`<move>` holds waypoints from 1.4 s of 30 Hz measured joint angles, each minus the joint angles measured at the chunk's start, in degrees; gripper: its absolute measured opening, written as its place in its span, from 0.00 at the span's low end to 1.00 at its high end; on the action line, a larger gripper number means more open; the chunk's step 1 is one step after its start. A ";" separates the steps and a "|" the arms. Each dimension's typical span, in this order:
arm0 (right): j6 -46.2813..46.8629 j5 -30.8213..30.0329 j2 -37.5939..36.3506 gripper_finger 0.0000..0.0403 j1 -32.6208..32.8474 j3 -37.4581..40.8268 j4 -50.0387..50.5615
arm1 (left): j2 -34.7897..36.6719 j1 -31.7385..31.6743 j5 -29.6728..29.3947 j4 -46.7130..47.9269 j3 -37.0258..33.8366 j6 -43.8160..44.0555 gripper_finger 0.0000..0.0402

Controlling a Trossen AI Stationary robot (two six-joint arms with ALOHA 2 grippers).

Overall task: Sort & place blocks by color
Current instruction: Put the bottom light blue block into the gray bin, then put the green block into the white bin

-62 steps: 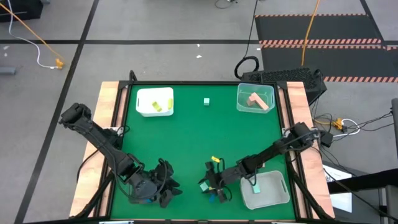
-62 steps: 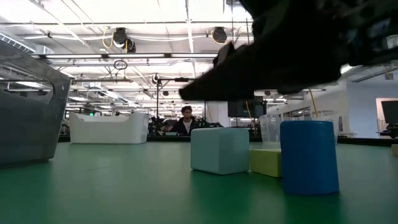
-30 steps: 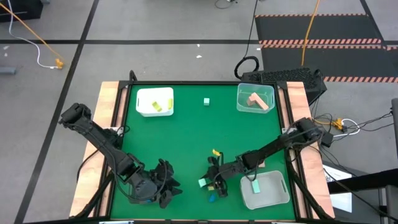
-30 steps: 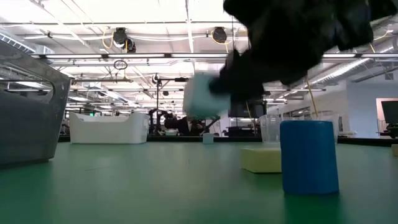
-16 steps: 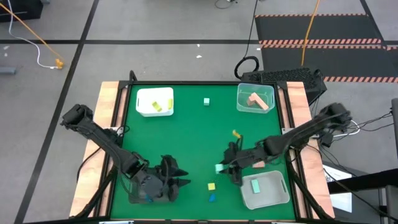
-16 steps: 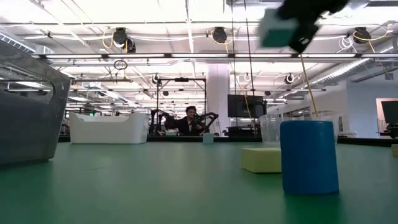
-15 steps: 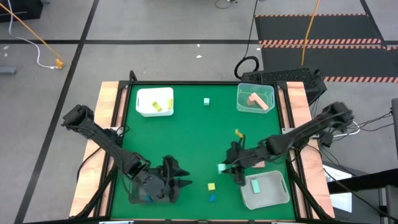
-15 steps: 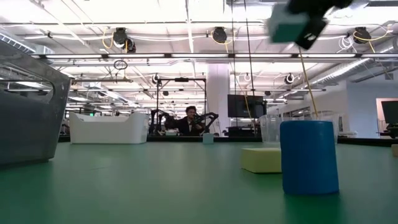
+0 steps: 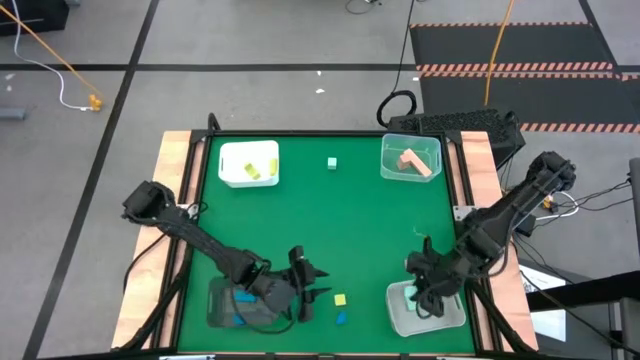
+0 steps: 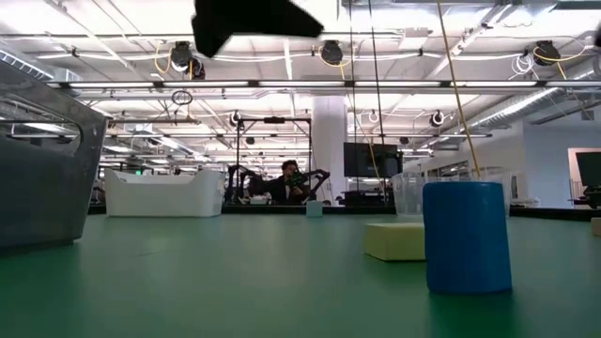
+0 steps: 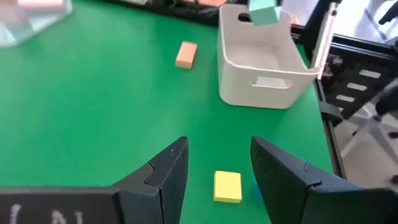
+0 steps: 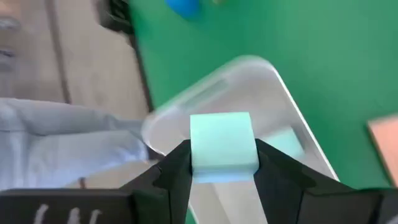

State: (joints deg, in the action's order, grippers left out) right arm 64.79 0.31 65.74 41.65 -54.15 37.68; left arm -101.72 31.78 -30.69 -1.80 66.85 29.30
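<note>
My right gripper (image 9: 425, 290) is shut on a mint green block (image 12: 222, 146) and hangs above the white tray (image 9: 440, 318) at the table's near right corner; the left wrist view shows the block (image 11: 264, 11) over that tray (image 11: 261, 68). Another mint block (image 12: 283, 142) lies inside the tray. My left gripper (image 9: 318, 292) stands open near the front edge, its fingers (image 11: 169, 167) pointing at a yellow block (image 11: 227, 186) that lies flat on the table. A blue cylinder (image 10: 467, 237) stands upright beside the yellow block (image 10: 396, 240). My right gripper pinches the mint block by two opposite side faces (image 12: 194, 149) between its two fingers. The fingers slant down from above. The block is lifted clear, above the white tray's hollow.
A dark tray (image 9: 222, 300) with a blue block (image 9: 245, 297) sits at the near left. At the far side are a white tray (image 9: 248, 163) with lime blocks, a lone mint cube (image 9: 331, 162) and a clear tray (image 9: 410, 158) with pink blocks. A pink block (image 11: 186, 54) lies on the mat.
My right gripper has risen with the mint block and carried it toward the table's right edge, rolling its wrist, until it stands over the near right tray. My left gripper has moved right and down toward the yellow block and has rolled too.
</note>
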 joint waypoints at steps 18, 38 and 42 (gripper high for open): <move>6.32 0.01 3.09 0.66 3.86 0.02 9.60 | -11.16 -3.27 18.31 -7.76 0.00 -7.95 0.44; 6.23 -0.17 3.07 0.73 3.82 0.02 9.33 | -15.02 -3.72 17.58 -9.69 -0.09 -21.30 0.44; 6.32 -0.32 3.06 0.73 3.70 0.02 9.34 | -15.93 -3.96 17.31 -11.29 -0.02 -21.09 0.44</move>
State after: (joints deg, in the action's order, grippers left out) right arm 71.11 -0.01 68.81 45.35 -54.13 47.01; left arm -117.65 27.81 -13.38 -13.09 66.83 8.21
